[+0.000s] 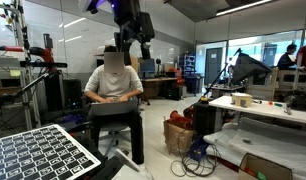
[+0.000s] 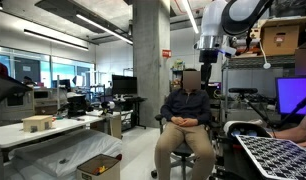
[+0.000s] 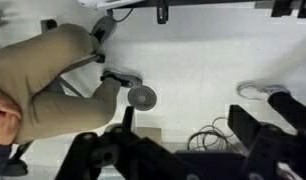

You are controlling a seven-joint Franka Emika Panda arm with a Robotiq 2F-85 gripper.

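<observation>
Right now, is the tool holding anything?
No, in the wrist view the tool has its fingers apart, with only the floor and cables showing between them.

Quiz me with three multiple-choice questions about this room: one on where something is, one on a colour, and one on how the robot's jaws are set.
1. Where is the person in tan trousers?
A seated, head level with the jaws
B standing on a table
C lying on the floor

2. What colours are on the patterned board?
A red and yellow
B black and white
C plain green

3. How do the jaws stand?
A clamped on a cup
B shut on nothing
C open, holding nothing

Answers:
1 A: in an exterior view the robot arm ends level with the sitter's head.
2 B: both exterior views show black squares on white.
3 C: the wrist view shows the fingers wide apart, with only floor between them.
</observation>
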